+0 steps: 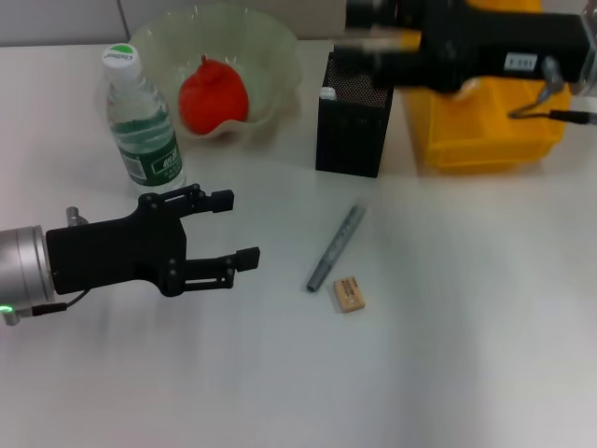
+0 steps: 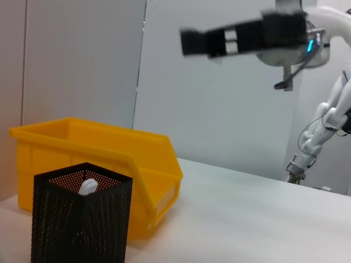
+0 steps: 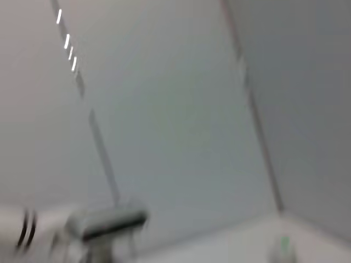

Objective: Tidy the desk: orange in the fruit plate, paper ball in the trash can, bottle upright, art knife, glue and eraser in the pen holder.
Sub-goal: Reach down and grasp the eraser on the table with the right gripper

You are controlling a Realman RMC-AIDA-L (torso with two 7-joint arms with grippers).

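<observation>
My right arm reaches over the trash can (image 1: pixel 485 131) with its pincer (image 1: pixel 366 13) above the pen holder (image 1: pixel 353 117), fingers open; coming down it could clip that mesh rim and tip it. Bottle (image 1: pixel 140 117) upright, orange (image 1: pixel 213 93) in fruit plate (image 1: pixel 275 47). My left pincer (image 1: pixel 229 229) hangs spread and empty over the worktop (image 1: pixel 448 355); going for the grey art knife (image 1: pixel 336 247), it may nudge the eraser (image 1: pixel 350 293) lying just beside.

Nothing really readable here. The bottle (image 1: pixel 140 121) has white print on its green label and the right arm (image 1: pixel 494 42) carries a small white sticker, but both are too blurry to make out.
</observation>
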